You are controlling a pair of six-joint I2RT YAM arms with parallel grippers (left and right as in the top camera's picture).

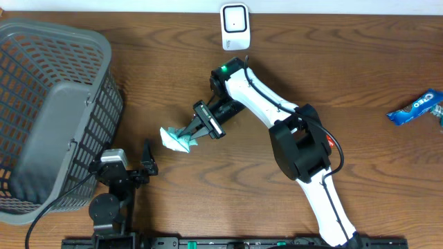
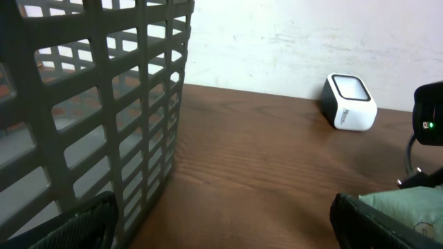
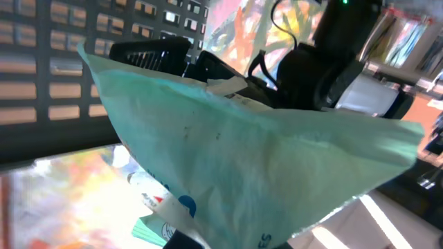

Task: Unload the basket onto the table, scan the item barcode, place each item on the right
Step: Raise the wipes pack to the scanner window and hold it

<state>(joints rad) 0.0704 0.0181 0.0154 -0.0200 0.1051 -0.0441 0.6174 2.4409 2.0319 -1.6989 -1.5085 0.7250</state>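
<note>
The item is a crumpled teal packet [image 1: 175,139], held above the table by my right gripper [image 1: 191,132], which is shut on its right edge. It fills the right wrist view as a teal packet [image 3: 242,159] with small print on its underside; no barcode is readable. In the left wrist view a corner of the packet [image 2: 408,206] shows at the lower right. The white scanner [image 1: 234,26] stands at the table's far edge, its window facing forward, and the same scanner [image 2: 349,102] is upright. My left gripper [image 1: 124,162] rests open and empty beside the basket.
A large grey mesh basket [image 1: 52,83] takes up the left side, its wall [image 2: 104,104] close to my left fingers [image 2: 83,225]. A blue Oreo packet [image 1: 415,107] lies at the far right edge. The right arm [image 1: 277,111] crosses the table's middle.
</note>
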